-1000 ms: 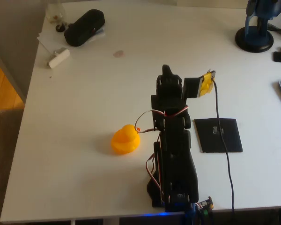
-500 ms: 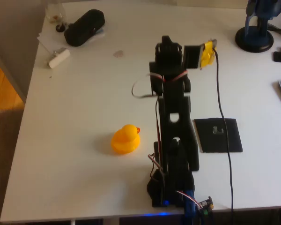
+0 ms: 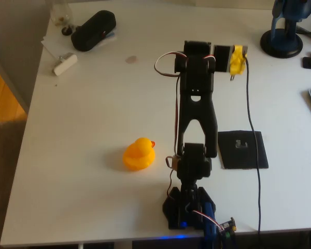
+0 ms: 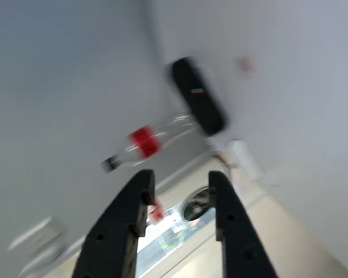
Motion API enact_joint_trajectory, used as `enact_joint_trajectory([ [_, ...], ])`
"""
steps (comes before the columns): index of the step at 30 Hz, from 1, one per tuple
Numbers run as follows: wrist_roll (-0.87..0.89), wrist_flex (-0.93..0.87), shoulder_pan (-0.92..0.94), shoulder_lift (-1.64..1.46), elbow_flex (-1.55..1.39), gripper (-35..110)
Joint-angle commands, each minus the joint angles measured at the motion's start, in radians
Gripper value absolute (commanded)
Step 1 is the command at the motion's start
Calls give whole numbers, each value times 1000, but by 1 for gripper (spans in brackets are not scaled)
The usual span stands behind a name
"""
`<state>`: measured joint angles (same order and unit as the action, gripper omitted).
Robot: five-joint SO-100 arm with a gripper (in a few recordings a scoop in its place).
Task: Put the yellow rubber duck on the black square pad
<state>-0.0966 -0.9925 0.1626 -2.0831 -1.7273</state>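
The yellow rubber duck (image 3: 139, 154) sits on the white table (image 3: 93, 114) left of the arm's base, beak toward the arm. To the right of the arm lies the black square pad (image 3: 242, 149) with a pale mark near its far edge. The black arm (image 3: 197, 104) is stretched toward the far side, and its wrist is well beyond both duck and pad. In the wrist view my gripper (image 4: 180, 182) is shut, with nothing between the dark fingers (image 4: 140, 194), and it points at the far left corner of the table.
A dark oblong pouch (image 3: 93, 30) (image 4: 198, 103), a white block (image 3: 65, 64) and a clear bottle (image 4: 145, 142) lie at the far left corner. A blue stand (image 3: 282, 37) is at the far right. A black cable (image 3: 253, 140) crosses the pad's right side.
The arm has unfolded and reached farther across the table, its wrist moving away from the base and slightly right. Duck and pad have not moved.
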Motion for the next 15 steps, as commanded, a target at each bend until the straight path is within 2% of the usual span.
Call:
enact_joint_trajectory([
  [1, -11, -94, 5, -6, 46, 11],
  [6, -87, -184, -195, -17, 43, 11],
  [15, -273, -492, -555, -20, 49, 11],
])
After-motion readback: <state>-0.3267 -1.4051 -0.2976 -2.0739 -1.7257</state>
